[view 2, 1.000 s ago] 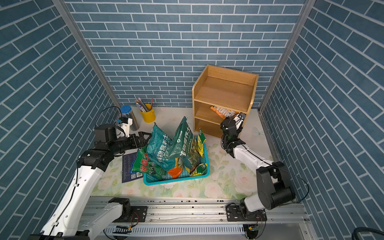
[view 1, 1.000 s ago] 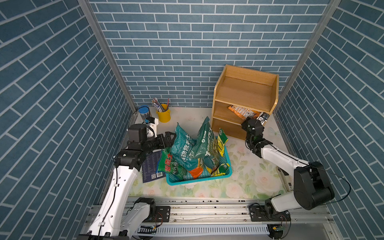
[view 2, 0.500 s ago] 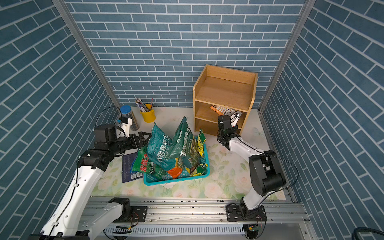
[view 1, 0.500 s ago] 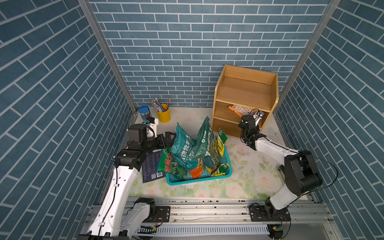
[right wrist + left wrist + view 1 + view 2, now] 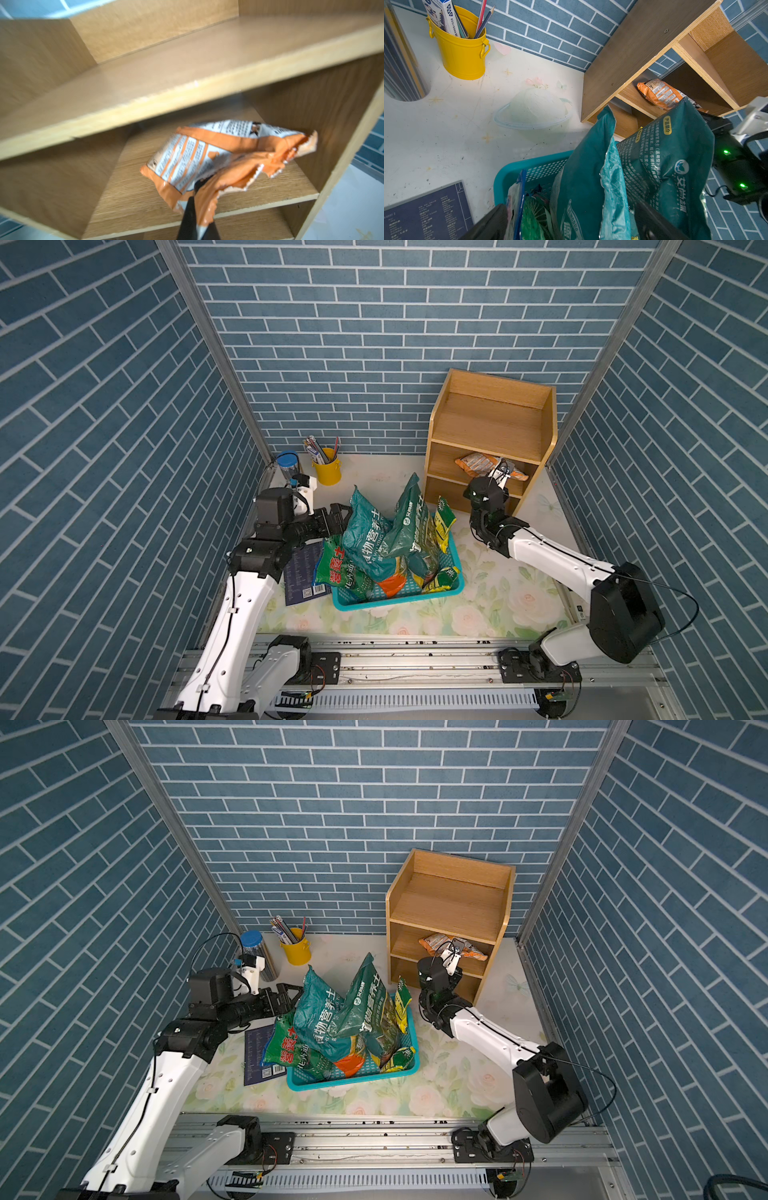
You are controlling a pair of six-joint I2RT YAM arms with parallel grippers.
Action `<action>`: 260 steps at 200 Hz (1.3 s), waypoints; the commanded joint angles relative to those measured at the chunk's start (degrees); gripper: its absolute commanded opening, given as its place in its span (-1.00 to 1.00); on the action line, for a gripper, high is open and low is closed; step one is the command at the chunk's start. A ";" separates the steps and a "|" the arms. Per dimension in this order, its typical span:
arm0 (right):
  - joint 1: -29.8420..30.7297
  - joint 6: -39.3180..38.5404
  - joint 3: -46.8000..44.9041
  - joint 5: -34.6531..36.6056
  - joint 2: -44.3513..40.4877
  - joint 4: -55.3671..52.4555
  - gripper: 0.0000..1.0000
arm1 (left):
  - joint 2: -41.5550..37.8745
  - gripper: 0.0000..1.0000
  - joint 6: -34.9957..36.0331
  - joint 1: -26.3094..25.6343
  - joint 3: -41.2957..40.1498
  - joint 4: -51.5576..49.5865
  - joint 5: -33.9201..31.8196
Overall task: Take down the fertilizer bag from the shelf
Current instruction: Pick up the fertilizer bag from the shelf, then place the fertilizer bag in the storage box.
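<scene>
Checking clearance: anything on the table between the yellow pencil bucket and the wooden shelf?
Nothing: bare tabletop between the yellow bucket and the shelf, only printed pattern, clearest in the left wrist view.

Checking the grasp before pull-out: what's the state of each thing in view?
shelf: upright by the back wall.
orange bag: on shelf's middle tier, crumpled.
right pincer: shut on orange bag's front edge.
basket: stuffed with bags.
teal bags: upright in basket.
left pincer: open, beside teal bags.
yellow cup: upright, pencils inside.
jar: upright, blue lid on.
booklet: flat beside basket.
</scene>
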 commanded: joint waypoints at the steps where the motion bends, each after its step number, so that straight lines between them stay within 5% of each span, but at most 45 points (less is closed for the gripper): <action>1: 0.05 -2.37 2.72 2.45 -3.68 -1.60 -1.00 | 0.15 1.00 0.25 -0.09 -0.95 0.58 0.15; 142: 7.80 -7.01 11.91 -4.15 -18.92 -16.17 -1.00 | 0.12 1.00 0.25 -0.08 -0.84 0.51 0.11; 260: 30.87 -10.42 19.21 1.55 -22.95 -23.70 -1.00 | 0.17 1.00 0.23 -0.09 -0.84 0.51 0.02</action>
